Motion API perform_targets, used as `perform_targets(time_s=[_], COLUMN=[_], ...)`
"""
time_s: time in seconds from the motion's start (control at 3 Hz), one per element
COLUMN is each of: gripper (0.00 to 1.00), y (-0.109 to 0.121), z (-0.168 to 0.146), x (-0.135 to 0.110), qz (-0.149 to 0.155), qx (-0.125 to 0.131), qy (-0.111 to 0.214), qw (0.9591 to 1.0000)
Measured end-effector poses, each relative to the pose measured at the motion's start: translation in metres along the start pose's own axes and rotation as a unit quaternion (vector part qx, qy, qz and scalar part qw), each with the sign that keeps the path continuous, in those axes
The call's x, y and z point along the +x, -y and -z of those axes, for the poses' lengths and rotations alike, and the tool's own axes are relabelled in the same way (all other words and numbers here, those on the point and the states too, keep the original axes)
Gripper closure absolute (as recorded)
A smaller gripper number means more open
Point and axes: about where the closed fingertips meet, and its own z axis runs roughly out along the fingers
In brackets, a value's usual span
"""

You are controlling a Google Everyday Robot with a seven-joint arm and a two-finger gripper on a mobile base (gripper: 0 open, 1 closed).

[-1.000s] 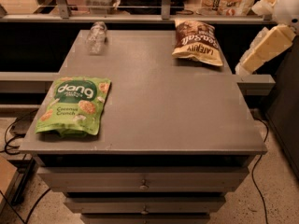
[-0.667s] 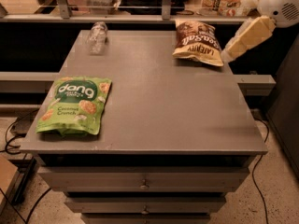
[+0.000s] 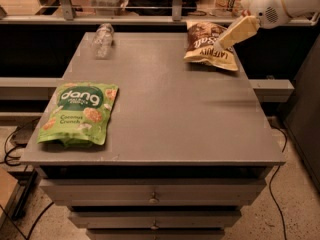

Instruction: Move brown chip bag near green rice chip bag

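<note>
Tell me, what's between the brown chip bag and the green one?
Only bare grey tabletop, in the camera view. The gripper is at the brown chip bag; the green rice chip bag lies front-left.

green bag (image 3: 80,113) front-left | brown bag (image 3: 204,53) back-right | end effector (image 3: 222,43) at it

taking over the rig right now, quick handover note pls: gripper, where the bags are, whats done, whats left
Gripper: far right of the table, at the brown chip bag; whether it is touching is unclear.
Brown chip bag: far right corner.
Green rice chip bag: near left corner, flat.
Done: approach only; the bags lie far apart.
Left: grasp the brown bag, carry it over, set it beside the green one.
</note>
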Motion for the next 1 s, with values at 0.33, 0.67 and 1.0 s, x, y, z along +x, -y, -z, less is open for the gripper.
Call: perform_targets(time_s=[0.33, 0.67, 1.0], gripper=[0.0, 0.0, 0.0], y=[0.026, 0.04, 0.047], z=[-0.042, -0.063, -0.081], x=[0.021, 0.036, 0.053], qz=[-0.049, -0.076, -0.098], qx=[0.018, 0.026, 0.028], qy=[-0.008, -0.017, -0.028], qw=[0.9986, 0.9966, 0.9944])
